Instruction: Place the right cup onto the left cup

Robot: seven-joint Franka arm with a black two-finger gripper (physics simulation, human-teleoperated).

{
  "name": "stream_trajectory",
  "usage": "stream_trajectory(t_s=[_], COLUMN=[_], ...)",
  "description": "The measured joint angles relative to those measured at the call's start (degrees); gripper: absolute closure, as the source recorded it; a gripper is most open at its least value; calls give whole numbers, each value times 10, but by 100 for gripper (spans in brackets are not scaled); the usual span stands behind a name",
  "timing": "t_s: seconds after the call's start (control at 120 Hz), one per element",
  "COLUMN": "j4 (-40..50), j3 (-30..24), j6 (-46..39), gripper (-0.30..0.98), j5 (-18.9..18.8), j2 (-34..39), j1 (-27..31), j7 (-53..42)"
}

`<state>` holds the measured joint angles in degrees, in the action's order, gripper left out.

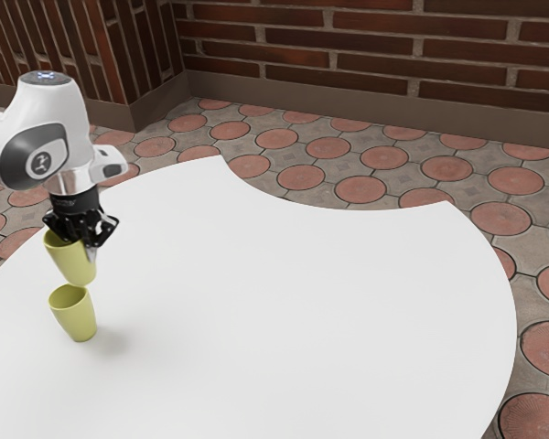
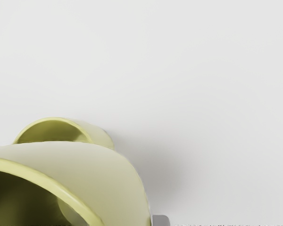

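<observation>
From where I stand, the gripper (image 1: 90, 245) has its fingers closed in on the side of a yellow-green cup near the rim, with the cup's wall between them; how wide the gap is, I can't tell. That top cup (image 1: 73, 262), by my guess the task's right one, hangs clear of the table, roughly upright. Reading the exterior view as a clock, the low cup (image 1: 76, 319) stands at six o'clock from it, upright and mouth up, the held base near its rim.

What worries me is the aim. That base seems to sit toward three o'clock of the low mouth, and I can't judge the depth. Lowered off centre, it could catch the rim and tip or shove the low cup. A grip on one side might also let the top cup swing on contact, and a finger could drag it on release.

From the low cup, the table (image 1: 302, 306) runs wide open toward three o'clock. Its edge is much nearer at nine, and its curved notch lies at two, with the brick wall (image 1: 348, 46) beyond.
</observation>
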<state>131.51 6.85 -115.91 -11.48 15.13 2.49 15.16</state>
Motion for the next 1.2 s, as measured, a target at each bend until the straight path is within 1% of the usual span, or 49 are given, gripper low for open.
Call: stream_trajectory(t_s=[0.275, 0.475, 0.658, 0.9, 1.2], j4=[1, 1, -1, 1, 30], j3=[29, 42, 42, 41, 41], j6=[-2, -13, -32, -52, -62], gripper=[76, 76, 76, 76, 76], j5=[-31, -45, -49, -49, -47], j2=[-7, -21, -48, -62, -45], j1=[4, 6, 6, 6, 5], j7=[0, -3, -5, -6, -2])
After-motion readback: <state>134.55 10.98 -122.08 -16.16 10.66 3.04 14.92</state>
